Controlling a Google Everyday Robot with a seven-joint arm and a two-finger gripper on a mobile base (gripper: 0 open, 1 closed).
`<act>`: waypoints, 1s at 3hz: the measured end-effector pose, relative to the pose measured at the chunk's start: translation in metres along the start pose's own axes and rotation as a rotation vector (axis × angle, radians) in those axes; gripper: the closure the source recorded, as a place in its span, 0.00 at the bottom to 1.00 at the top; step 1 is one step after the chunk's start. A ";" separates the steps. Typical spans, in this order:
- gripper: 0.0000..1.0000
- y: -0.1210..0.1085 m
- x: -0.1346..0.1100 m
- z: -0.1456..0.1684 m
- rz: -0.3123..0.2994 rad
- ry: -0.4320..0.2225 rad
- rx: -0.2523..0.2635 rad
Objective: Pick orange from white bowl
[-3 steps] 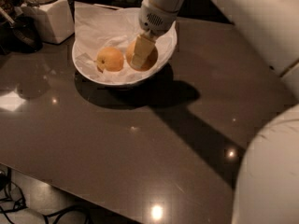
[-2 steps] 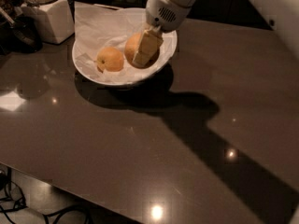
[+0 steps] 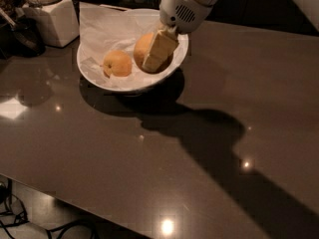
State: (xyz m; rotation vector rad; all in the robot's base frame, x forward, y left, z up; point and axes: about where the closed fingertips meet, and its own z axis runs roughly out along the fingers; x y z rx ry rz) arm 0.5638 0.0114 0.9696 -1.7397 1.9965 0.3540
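Nearest the camera, the dark table [image 3: 149,183] now lies open, since the arm has swung out of the right foreground, leaving only its shadow. Beyond it, in the white bowl [image 3: 130,88], the paler fruit [image 3: 118,63] has not moved. Just beside it, the orange [image 3: 143,48] sits against the right wall, showing more than a second ago. The gripper [image 3: 159,51] has tilted and appears clamped on it, one finger [image 3: 160,48] across its front. The lift has begun. The jar [image 3: 50,19] stands behind.
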 end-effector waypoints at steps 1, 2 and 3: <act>1.00 0.039 -0.002 -0.026 0.050 -0.056 0.029; 1.00 0.076 0.005 -0.044 0.118 -0.090 0.054; 1.00 0.106 0.008 -0.052 0.170 -0.101 0.052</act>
